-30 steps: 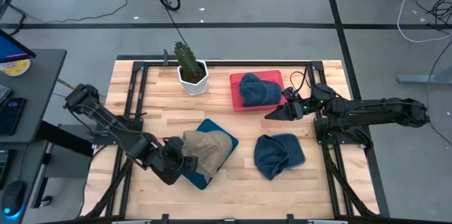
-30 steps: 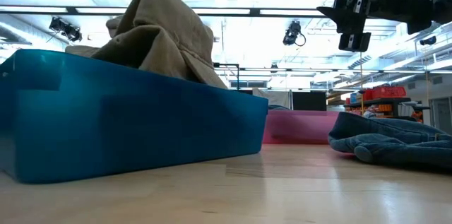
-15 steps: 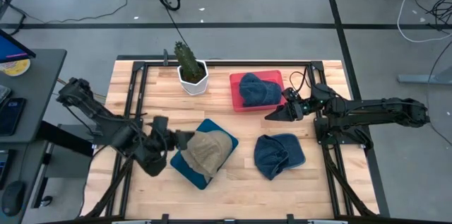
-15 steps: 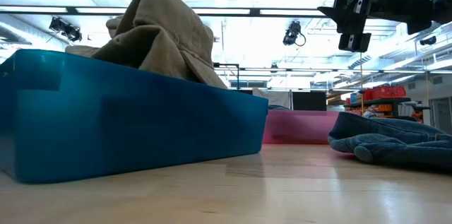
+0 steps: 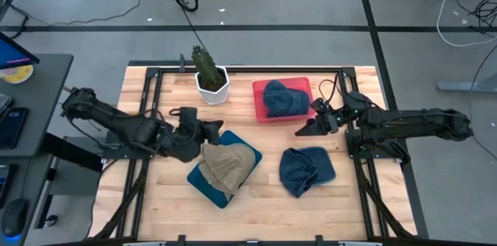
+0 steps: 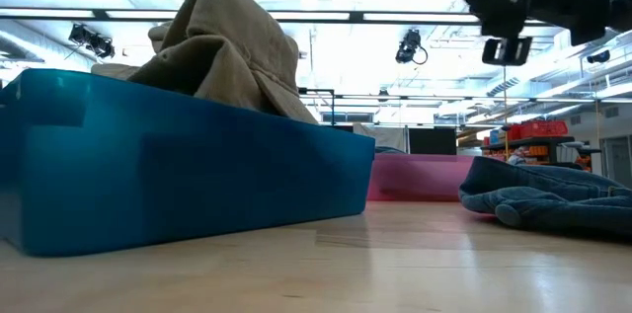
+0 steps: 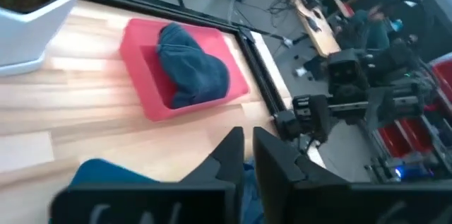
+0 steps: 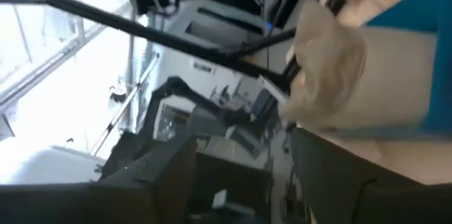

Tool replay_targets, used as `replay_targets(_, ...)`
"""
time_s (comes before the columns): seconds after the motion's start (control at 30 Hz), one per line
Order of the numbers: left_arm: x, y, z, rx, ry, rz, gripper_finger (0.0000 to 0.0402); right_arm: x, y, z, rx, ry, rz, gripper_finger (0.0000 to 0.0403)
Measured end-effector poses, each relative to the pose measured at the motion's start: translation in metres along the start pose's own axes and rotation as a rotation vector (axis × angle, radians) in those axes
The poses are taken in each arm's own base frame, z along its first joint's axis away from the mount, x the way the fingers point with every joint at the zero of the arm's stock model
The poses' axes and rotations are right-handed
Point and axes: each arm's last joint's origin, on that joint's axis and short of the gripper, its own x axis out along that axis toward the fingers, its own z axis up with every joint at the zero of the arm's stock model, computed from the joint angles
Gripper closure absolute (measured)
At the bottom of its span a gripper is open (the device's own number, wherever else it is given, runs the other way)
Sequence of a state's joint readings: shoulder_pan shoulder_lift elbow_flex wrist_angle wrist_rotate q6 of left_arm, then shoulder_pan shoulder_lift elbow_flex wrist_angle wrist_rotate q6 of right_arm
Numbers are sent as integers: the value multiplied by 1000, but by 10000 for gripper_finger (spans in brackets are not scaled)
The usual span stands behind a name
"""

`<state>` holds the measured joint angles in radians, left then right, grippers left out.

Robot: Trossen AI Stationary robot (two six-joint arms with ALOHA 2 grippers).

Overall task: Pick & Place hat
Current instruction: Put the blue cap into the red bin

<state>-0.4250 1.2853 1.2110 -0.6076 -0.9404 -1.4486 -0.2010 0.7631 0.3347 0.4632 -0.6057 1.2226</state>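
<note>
A tan hat lies heaped in a blue bin at the table's near middle; it also shows in the low view. One blue hat lies in a red tray. Another blue hat lies flat on the table. My left gripper hovers shut and empty over the bin's far left corner; its fingers show close together in the left wrist view. My right gripper is open and empty, raised between the tray and the loose blue hat.
A potted cactus in a white pot stands at the far edge, left of the red tray. Black frame rails run along the table's left and right sides. Bare wood lies along the near edge and between the bin and the pot.
My left gripper has swung from the bin's near left side toward the far edge and to the right, and has turned to point at the right side of the table. The tan hat has stayed in the bin.
</note>
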Motion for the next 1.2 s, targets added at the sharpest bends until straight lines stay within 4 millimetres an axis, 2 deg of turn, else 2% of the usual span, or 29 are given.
replay_targets(0.2, 8, -5, 6, 40, -14, -23, 397, -7, -11, -12, 114, 138, -119, 270)
replay_targets(0.33, 11, -5, 9, 67, -27, -21, 396, -16, -23, -24, 200, 235, -252, 358)
replay_targets(0.4, 11, -5, 10, 71, -29, -19, 389, -22, -27, -30, 232, 274, -305, 390)
replay_targets(0.57, 15, -5, 12, 80, -39, -9, 376, -33, -33, -42, 321, 350, -397, 387)
replay_targets(0.7, 19, -4, 15, 139, -54, 0, 373, -39, -29, -52, 345, 426, -419, 399)
replay_targets(0.8, 22, -4, 18, 179, -65, 11, 372, -38, -11, -53, 307, 482, -383, 398)
replay_targets(0.93, 28, -2, 23, 233, -78, 29, 372, -36, 25, -51, 214, 515, -366, 401)
replay_targets(1.03, 34, -1, 28, 283, -61, 38, 372, -36, 41, -54, 176, 558, -472, 401)
replay_targets(1.2, 45, 2, 38, 349, -7, 35, 372, -32, 50, -64, 130, 676, -675, 402)
